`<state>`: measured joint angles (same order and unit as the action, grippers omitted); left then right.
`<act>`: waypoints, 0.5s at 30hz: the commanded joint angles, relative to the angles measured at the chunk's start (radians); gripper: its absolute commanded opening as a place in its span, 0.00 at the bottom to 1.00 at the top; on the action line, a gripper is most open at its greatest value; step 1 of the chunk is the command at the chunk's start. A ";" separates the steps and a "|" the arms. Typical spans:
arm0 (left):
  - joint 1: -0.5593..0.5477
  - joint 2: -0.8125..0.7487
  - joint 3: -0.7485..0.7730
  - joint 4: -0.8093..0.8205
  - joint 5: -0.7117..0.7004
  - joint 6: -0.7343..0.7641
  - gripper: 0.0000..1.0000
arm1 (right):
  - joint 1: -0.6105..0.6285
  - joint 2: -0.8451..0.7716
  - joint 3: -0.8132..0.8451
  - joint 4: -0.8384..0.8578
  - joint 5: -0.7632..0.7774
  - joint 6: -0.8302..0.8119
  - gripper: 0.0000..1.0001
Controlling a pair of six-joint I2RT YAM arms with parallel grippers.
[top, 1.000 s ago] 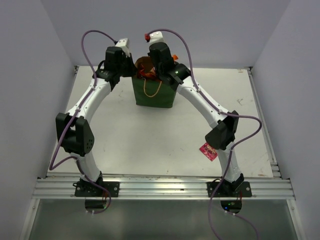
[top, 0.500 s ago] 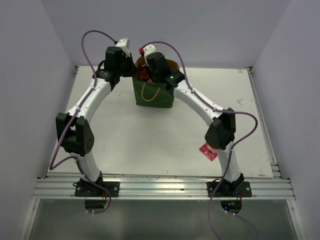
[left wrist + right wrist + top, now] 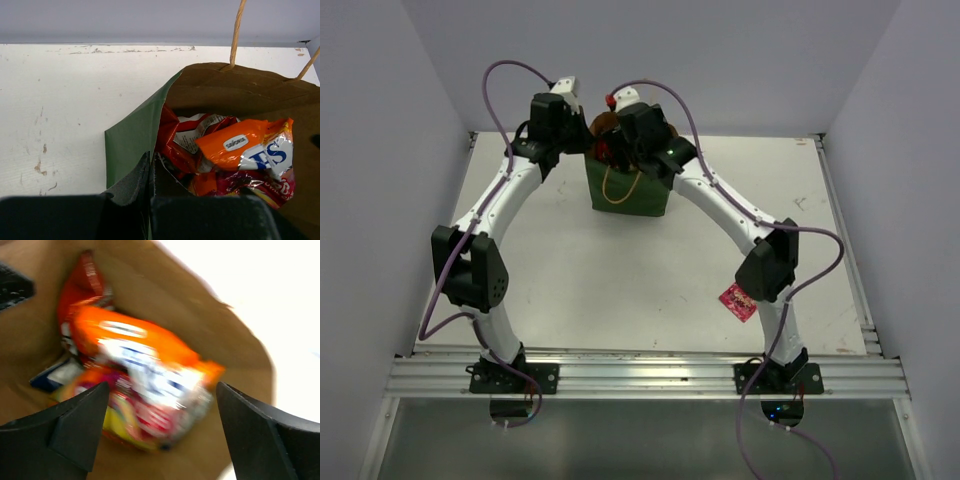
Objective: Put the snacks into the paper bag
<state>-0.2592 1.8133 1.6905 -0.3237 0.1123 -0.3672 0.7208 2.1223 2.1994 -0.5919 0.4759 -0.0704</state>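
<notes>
At lower right, nearest the right arm [image 3: 730, 210]: pink packet [image 3: 737, 302] on desk [image 3: 620, 290], well apart from paper bag [image 3: 628, 198] at upper centre; right hand [image 3: 161, 390] spread over its mouth, left hand [image 3: 150, 172] pinching rim.

Matt dark green paper outside on the paper bag [image 3: 131, 139], rough brown kraft inside, twisted tan cord handles [image 3: 236, 30]. Glossy, crinkled foil on the orange packet [image 3: 232, 146], catching the light. White painted table [image 3: 65, 90], scuffed and chipped. Matt black plastic on the right gripper [image 3: 161, 392]. Bare silvery grooved metal along the rail [image 3: 640, 376].
</notes>
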 commanded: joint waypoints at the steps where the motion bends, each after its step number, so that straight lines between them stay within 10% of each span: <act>1: 0.011 -0.020 0.047 0.055 0.026 -0.013 0.00 | -0.003 -0.246 0.011 -0.054 0.160 0.032 0.94; 6: 0.011 -0.003 0.058 0.055 0.029 -0.015 0.00 | -0.006 -0.456 -0.238 -0.230 0.271 0.252 0.94; 15: 0.011 0.011 0.061 0.054 0.049 -0.026 0.00 | -0.093 -0.654 -0.929 -0.364 -0.051 0.797 0.91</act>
<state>-0.2554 1.8221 1.6981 -0.3225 0.1272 -0.3756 0.6540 1.4006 1.3785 -0.8722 0.5484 0.5064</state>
